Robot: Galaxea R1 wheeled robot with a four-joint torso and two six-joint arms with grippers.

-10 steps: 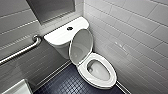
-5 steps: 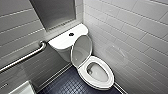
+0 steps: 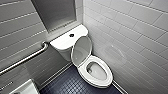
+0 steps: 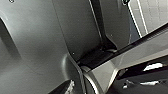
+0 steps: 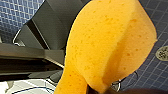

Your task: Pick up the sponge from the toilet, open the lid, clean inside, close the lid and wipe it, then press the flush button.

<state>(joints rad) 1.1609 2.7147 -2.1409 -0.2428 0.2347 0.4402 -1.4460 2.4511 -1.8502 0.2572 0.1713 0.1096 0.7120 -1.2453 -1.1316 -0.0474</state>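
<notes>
Clamping the sponge (image 5: 107, 45) in right gripper (image 5: 98, 90) (left gripper (image 4: 105, 86) unreadable), lid (image 3: 81, 51) upright on toilet (image 3: 63, 43).

Dark blue tiled floor (image 3: 65, 85), white toilet (image 3: 85, 57) standing on it

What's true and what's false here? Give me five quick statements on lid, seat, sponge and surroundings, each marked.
1. The lid stands open, leaning back against the tank. True.
2. The seat is raised along with it. False: the seat lies down on the bowl.
3. The sponge rests on top of the tank. False: in the right wrist view it sits close to the camera, above the floor.
4. A metal grab bar runs along the wall beside the tank. True.
5. The floor is white tile. False: it is dark blue tile; the walls are the pale tiled ones.
</notes>
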